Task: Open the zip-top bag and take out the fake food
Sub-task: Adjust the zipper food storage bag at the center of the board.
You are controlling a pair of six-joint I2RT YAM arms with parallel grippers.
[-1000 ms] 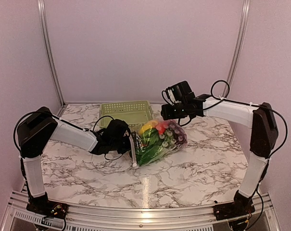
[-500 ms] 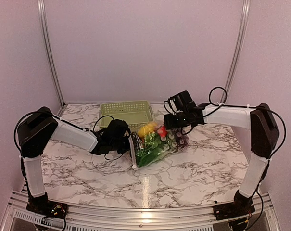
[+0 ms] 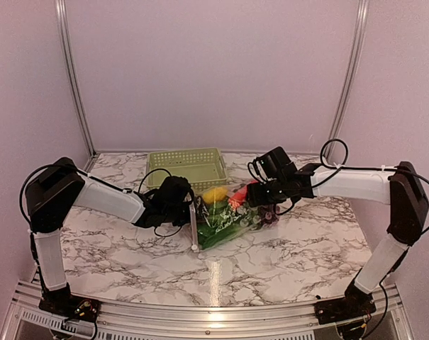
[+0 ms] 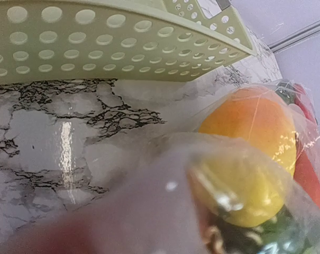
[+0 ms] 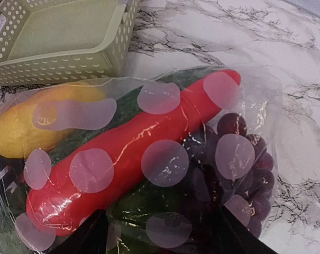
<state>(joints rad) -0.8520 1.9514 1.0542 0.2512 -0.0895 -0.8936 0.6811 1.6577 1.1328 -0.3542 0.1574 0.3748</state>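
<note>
Right gripper (image 5: 162, 235) hovers directly over the large clear crinkly plastic zip-top bag (image 3: 225, 221), its dark fingers (image 5: 93, 235) spread wide, the bag's closed end bulging up between them. Nothing is clamped yet. Under it lies the fake food: a long red plastic pepper (image 5: 133, 153) slanting off to one side, a purple grape bunch (image 5: 239, 159) right below the other finger, and a yellow fruit (image 5: 19, 135) further out.

The bag lies on the marbled bench (image 3: 292, 248) with its long axis running from one gripper to the other, and the white zip strip (image 3: 194, 225) sits at the end against the left gripper (image 3: 180, 207). So the left arm owns the opening and the right arm owns the bottom. Is the left gripper pinching the strip? Its wrist camera gives blurred plastic pressed up close, with the basket and yellow fruit beyond, so I cannot tell. The pale green lattice plastic basket (image 3: 186, 157) sits just beyond both grippers.
</note>
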